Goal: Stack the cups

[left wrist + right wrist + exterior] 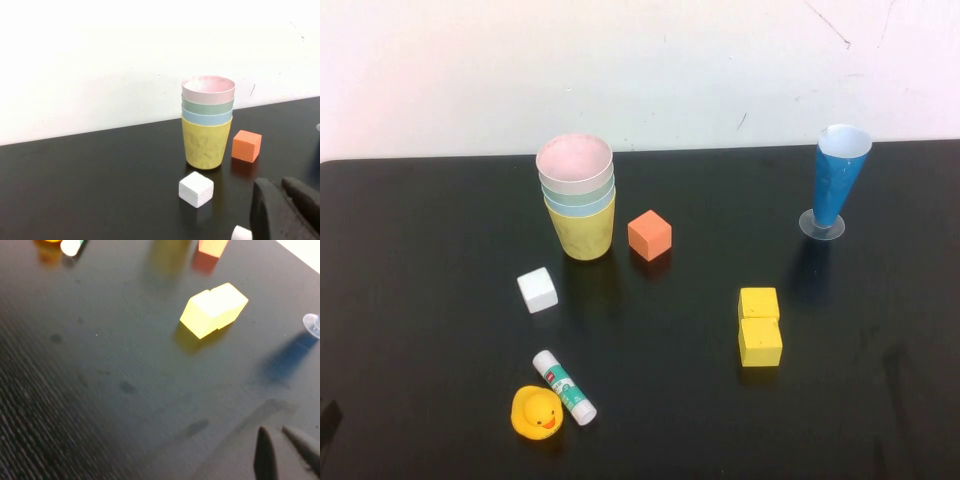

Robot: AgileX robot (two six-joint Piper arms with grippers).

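Note:
The cups stand nested in one upright stack (578, 200) at the table's back left: a yellow cup (206, 142) at the bottom, then a light blue cup (206, 118), a pale green cup (207, 106) and a pink cup (208, 89) on top. My left gripper (280, 183) is shut and holds nothing, well above the table on the near side of the stack and well apart from it. My right gripper (272, 431) is shut and empty over bare table, well apart from the yellow blocks. Only the tip of my left gripper shows in the high view, at the lower left edge.
An orange block (649, 235) sits right of the stack and a white block (538, 290) in front of it. Two yellow blocks (759, 326) touch at centre right. A glue stick (564, 386) and a rubber duck (537, 412) lie front left. A blue cone (838, 180) stands back right.

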